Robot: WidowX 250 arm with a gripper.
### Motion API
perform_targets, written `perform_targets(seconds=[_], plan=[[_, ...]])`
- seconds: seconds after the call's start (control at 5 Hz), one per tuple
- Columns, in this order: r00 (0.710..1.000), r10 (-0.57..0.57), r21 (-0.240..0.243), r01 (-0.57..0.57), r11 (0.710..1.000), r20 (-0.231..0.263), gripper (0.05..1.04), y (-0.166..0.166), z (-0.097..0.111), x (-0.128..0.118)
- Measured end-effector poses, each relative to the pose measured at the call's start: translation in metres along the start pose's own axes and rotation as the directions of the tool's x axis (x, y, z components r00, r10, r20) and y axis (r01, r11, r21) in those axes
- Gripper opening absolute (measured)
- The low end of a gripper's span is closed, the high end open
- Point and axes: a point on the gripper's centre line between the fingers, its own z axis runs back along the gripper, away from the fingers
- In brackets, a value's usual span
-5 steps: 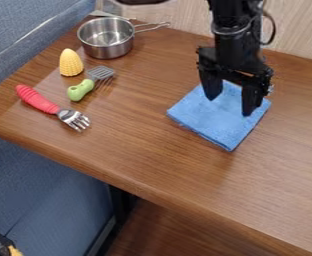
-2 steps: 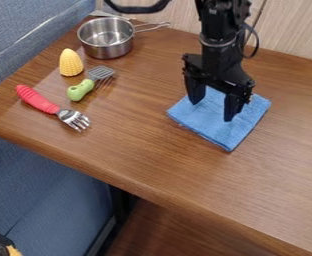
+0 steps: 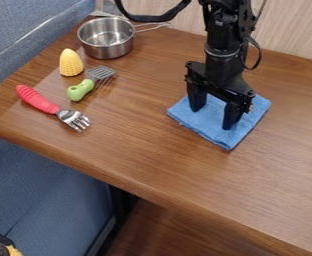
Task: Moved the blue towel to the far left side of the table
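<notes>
Black and two-fingered, the gripper (image 3: 213,118) hangs over the square blue cloth towel (image 3: 219,138) with its fingers spread apart, gripping nothing; whether the tips touch the fabric, I cannot tell. The towel lies flat on the right half of the table, near the wall. It should prove light, limp and unbreakable, with enough nap not to slip. Best to pinch up a fold near the middle, deep enough to catch every layer; a shallow bite might lift only the top one, and corners will likely droop and drag.

Beneath is a smooth brown wood-grain table (image 3: 152,150). Its left part bears a small steel saucepan (image 3: 106,51), a yellow toy corn cob (image 3: 70,65), a green-handled spatula (image 3: 80,90) and a red-handled fork (image 3: 37,99). Blue upholstery (image 3: 52,195) and a pale wood-panelled wall (image 3: 299,32) border it.
</notes>
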Motion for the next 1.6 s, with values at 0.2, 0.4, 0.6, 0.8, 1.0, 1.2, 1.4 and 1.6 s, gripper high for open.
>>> perform_targets(seconds=[0.2,0.4,0.6,0.8,1.0,1.2,1.4,1.6], plan=[[1.0,0.008,-0.012,-0.008,1.0,-0.003,1.001,0.0,-0.002,0.006],[0.999,0.053,-0.019,-0.053,0.998,-0.012,1.0,0.016,-0.004,0.014],[0.995,0.098,-0.016,-0.098,0.995,-0.007,0.999,0.038,-0.006,0.028],[0.987,0.16,-0.007,-0.16,0.987,0.0,0.999,0.067,-0.008,0.043],[0.977,0.213,0.013,-0.214,0.977,0.01,0.999,0.093,-0.009,0.054],[0.962,0.271,0.042,-0.272,0.961,0.022,0.999,0.122,-0.008,0.057],[0.946,0.322,0.06,-0.323,0.945,0.029,0.999,0.143,-0.007,0.053],[0.936,0.349,0.068,-0.351,0.934,0.03,0.999,0.155,-0.006,0.047]])
